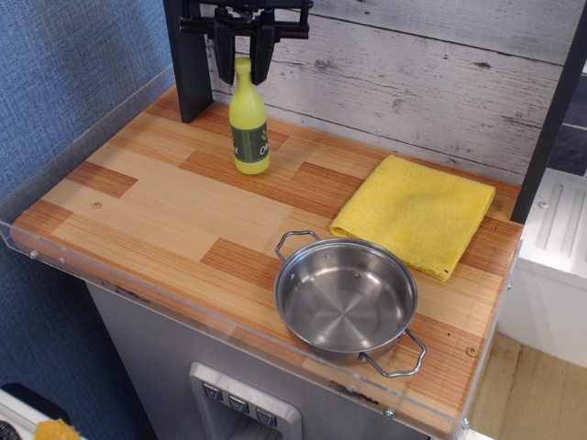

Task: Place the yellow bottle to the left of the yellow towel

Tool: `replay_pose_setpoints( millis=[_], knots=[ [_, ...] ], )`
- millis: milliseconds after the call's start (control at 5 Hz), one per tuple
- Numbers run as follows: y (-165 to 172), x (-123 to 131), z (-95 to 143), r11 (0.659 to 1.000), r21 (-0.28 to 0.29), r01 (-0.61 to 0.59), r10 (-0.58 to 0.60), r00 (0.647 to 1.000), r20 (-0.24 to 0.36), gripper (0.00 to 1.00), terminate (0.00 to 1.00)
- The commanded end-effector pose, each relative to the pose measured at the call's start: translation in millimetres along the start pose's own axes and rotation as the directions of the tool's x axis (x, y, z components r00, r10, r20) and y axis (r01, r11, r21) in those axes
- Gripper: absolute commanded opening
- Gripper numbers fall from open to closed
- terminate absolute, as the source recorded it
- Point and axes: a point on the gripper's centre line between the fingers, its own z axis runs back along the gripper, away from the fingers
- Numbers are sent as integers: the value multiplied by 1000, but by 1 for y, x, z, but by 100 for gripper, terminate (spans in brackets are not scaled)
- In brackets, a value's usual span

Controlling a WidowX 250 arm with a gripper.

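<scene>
observation.image: tool [244, 62] vertical, fingers astride yellow bottle [249, 124] cap; grip unclear; bottle upright on counter [165, 215]

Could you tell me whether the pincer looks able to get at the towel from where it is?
Probably yes: the pincer is at the bottle's cap, and bare tabletop lies between it and the uncovered towel.

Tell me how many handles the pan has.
2. One handle sticks out at the back left of the pan, toward the bottle; the other handle sticks out at the front right, near the table edge.
</scene>
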Motion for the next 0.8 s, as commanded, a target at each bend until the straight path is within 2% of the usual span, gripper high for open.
replay_pose_setpoints(
  millis=[0,200,600],
  knots=[
    [7,0,13,1000,-8,-26,26,1000,-7,100,0],
    [7,-1,14,1000,-5,-19,19,1000,-1,100,0],
    [10,-5,36,999,-28,-28,29,999,28,100,0]
  ],
)
